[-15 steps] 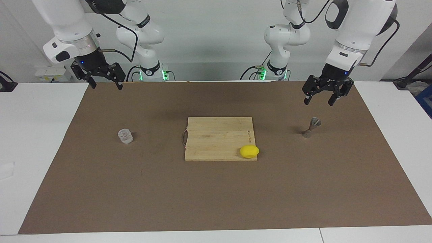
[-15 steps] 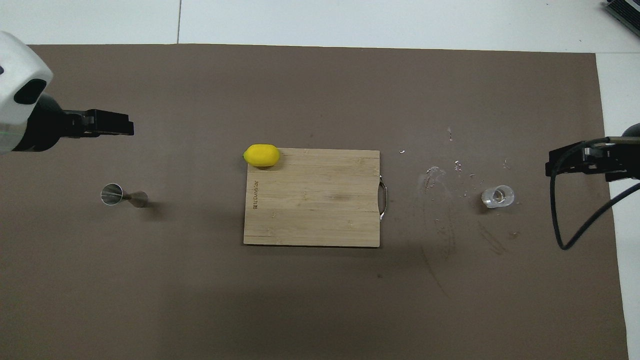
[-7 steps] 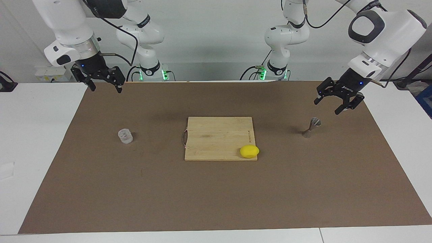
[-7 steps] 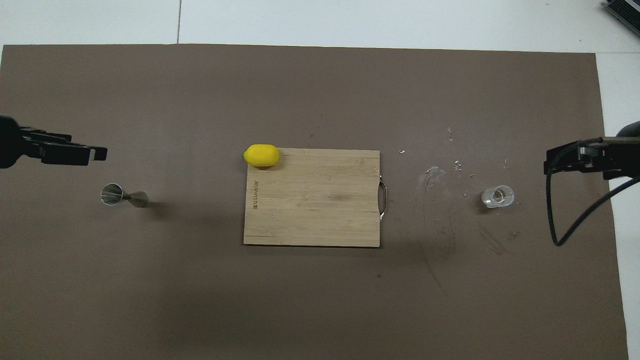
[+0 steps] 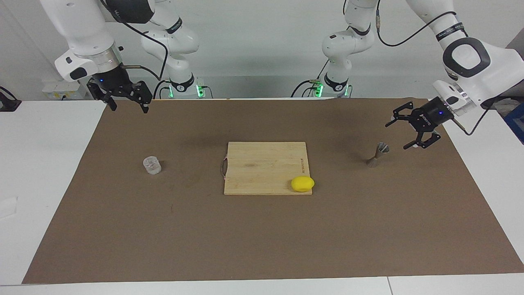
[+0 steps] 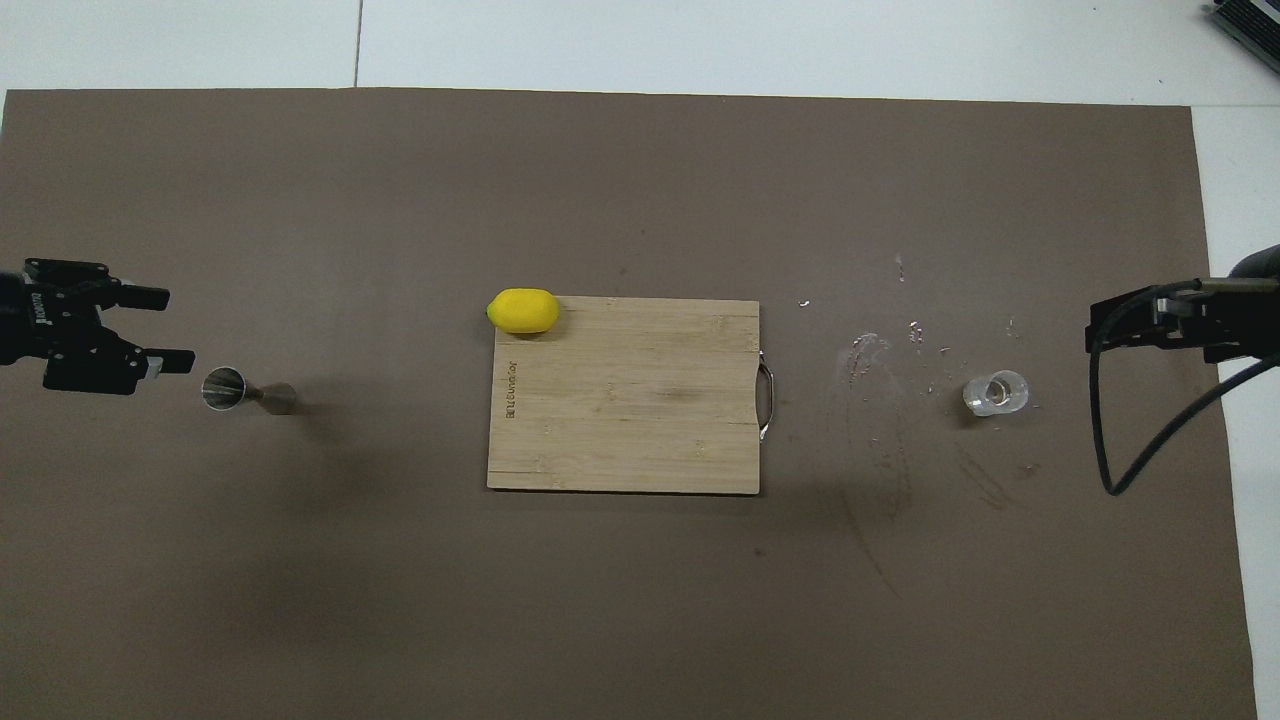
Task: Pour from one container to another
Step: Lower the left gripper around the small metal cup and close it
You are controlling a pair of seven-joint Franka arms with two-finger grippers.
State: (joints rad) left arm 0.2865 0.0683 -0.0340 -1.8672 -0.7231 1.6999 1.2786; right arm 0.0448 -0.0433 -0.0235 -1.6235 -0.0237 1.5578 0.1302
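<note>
Pouring not yet begun: both containers untouched on the counter

Glass and metal stand well apart, and nothing is held. The small clear textured glass cup (image 5: 152,165) sits upright on the brown mat (image 5: 262,246) toward the right arm's end of the counter (image 5: 45,172), about midway between the mat's edge by the robots and its edge away from them. The small silvery hourglass-shaped metal jigger (image 5: 377,155) stands upright toward the left arm's end, roughly level with the cup.

The left gripper (image 5: 407,132) is tilted and still well above the jigger, its fingers (image 6: 150,296) spread apart and clear of the metal. In my judgement it is lining up for a sideways grasp, with the closing step to come. The right gripper (image 5: 127,103) hangs high over the right arm's end of the mat, fingers apart, well away from the cup.

Everything remains to be done: grasping a vessel, bringing the two together, tilting, setting down.

Between the two containers lies a rectangular bamboo cutting board (image 5: 262,164) with a metal handle, and a yellow lemon (image 5: 302,183) rests at the board's corner away from the robots. Any carry along the counter would pass over these, so it likely needs height. Pale smears and crumbs mark the mat near the cup.
</note>
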